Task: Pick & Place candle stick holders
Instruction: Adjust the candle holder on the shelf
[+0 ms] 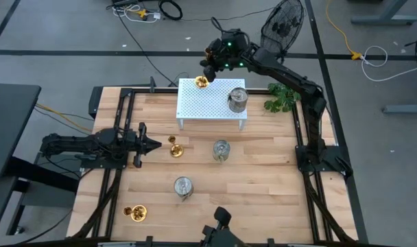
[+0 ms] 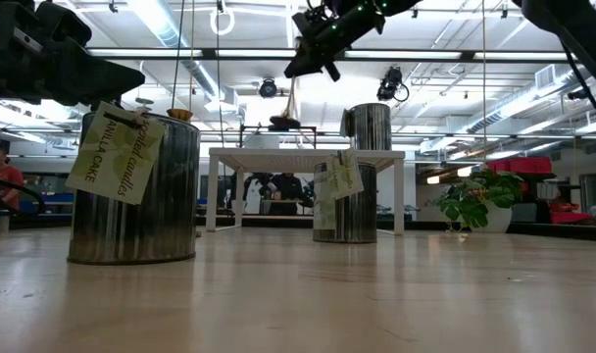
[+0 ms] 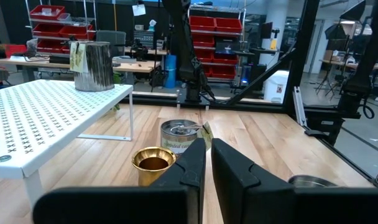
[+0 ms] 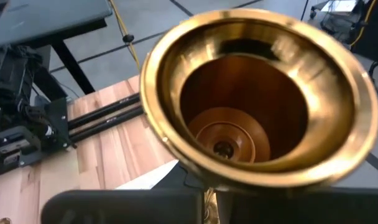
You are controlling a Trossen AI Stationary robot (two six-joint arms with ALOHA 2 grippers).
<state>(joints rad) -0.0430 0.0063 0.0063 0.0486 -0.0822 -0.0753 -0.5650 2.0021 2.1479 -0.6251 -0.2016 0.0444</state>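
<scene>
Over far corner of white perforated metal rack (image 1: 210,103), right claw (image 1: 207,73) pinching slim-stemmed shiny gold candle stick holder (image 1: 201,82); left claw (image 1: 153,144) pressed together, empty, above wooden bench (image 1: 263,171).

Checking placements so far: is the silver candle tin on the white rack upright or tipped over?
Upright. The silver candle tin stands on its base on the white rack, sides vertical in the low view.

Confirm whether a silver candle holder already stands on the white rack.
Yes: in the high view one silver candle holder stands on the white rack, near its right end.
</scene>
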